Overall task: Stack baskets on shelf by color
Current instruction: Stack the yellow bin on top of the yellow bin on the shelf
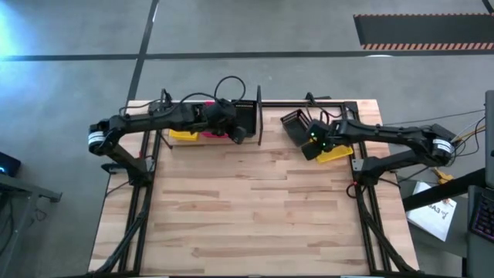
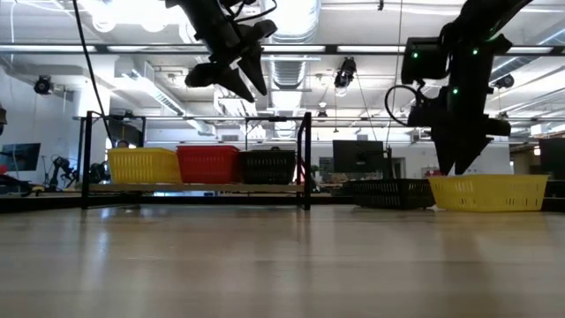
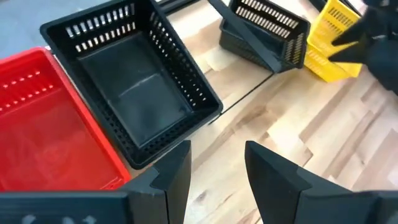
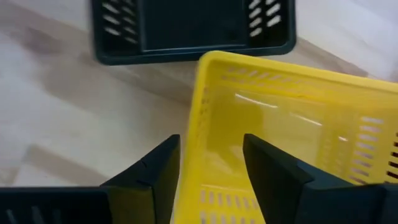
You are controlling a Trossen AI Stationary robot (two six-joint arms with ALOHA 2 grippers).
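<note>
The shelf (image 2: 194, 187) already carries one basket of each colour abreast: a yellow basket (image 2: 143, 165), a red basket (image 2: 208, 163) and a black basket (image 2: 269, 166), all sitting below and just ahead of the left gripper (image 2: 237, 78), which hangs above the shelf's black end with its fingers parted and nothing between them. Two baskets are left on the tabletop (image 1: 255, 208) on the right arm's side: a loose yellow basket (image 4: 298, 143) and, just beyond it, a loose black basket (image 4: 193, 28). The right gripper (image 4: 208, 163) is at work over the loose yellow one, its jaws partly open, closing and astride the near wall, one finger outside and one inside the rim, not yet pinching it. The step in hand looks to be the pick-up of that yellow basket. The next move calls for dropping a little so the wall sits deep between the fingers, closing firmly, then lifting clear and carrying it across to nest squarely in the yellow one at the shelf's far end.
</note>
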